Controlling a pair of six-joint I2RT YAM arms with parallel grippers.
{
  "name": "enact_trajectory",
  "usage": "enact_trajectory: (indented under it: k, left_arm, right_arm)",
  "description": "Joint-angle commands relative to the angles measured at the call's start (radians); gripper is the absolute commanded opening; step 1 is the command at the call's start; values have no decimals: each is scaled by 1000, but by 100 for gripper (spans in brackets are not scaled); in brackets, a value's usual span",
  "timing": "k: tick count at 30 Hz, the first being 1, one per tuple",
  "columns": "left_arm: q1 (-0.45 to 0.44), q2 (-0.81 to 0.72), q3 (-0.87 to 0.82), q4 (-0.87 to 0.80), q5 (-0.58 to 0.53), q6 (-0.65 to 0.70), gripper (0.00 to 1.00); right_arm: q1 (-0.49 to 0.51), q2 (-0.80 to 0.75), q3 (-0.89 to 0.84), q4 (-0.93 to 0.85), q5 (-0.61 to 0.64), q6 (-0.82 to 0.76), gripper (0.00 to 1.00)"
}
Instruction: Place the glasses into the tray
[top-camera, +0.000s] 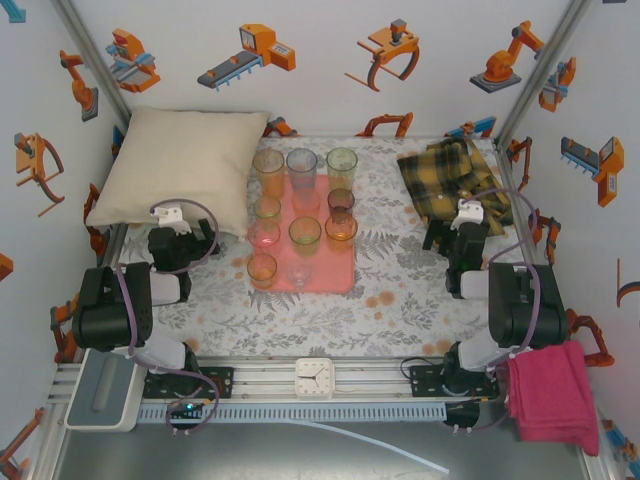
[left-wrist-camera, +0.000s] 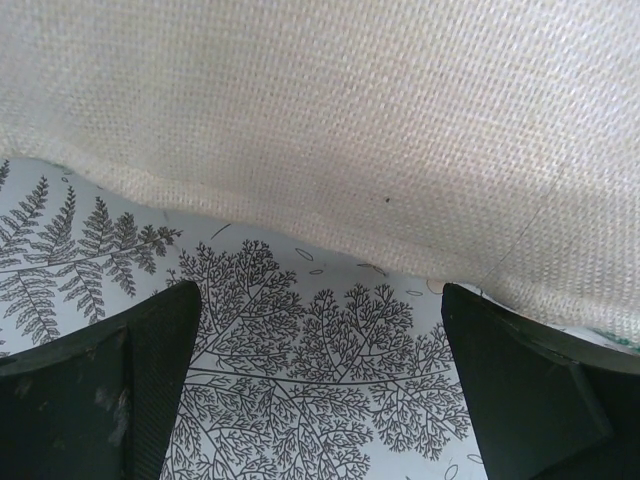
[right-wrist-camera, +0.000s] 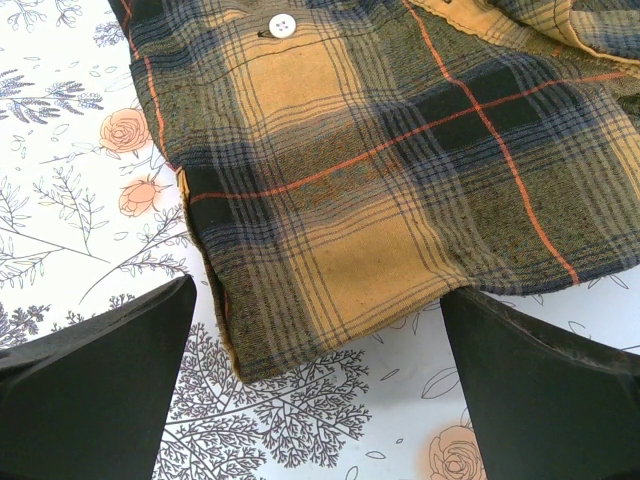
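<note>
Top external: glasses (top-camera: 304, 232) crowd tray (top-camera: 335, 268), hiding much of it; left gripper (left-wrist-camera: 320, 300), right gripper (right-wrist-camera: 318, 300) wide apart, empty.

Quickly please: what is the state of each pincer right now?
Left pincer: open, holding nothing, near the pillow.
Right pincer: open, holding nothing, near the plaid shirt.

No words or numbers can be read anywhere, and the little white clock (top-camera: 313, 378) at the near edge has marks too small to make out.
</note>
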Motion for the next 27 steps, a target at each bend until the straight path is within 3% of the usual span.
enact_trajectory:
  k: [1,27]
  left_arm:
    - [-8,-15,25,-23,-13,27,97]
    - [-40,-15,55,-79,-60,55,97]
  right_arm:
    - [4,-2,-5,26,19,9,99]
    - [4,-2,-4,25,17,9,99]
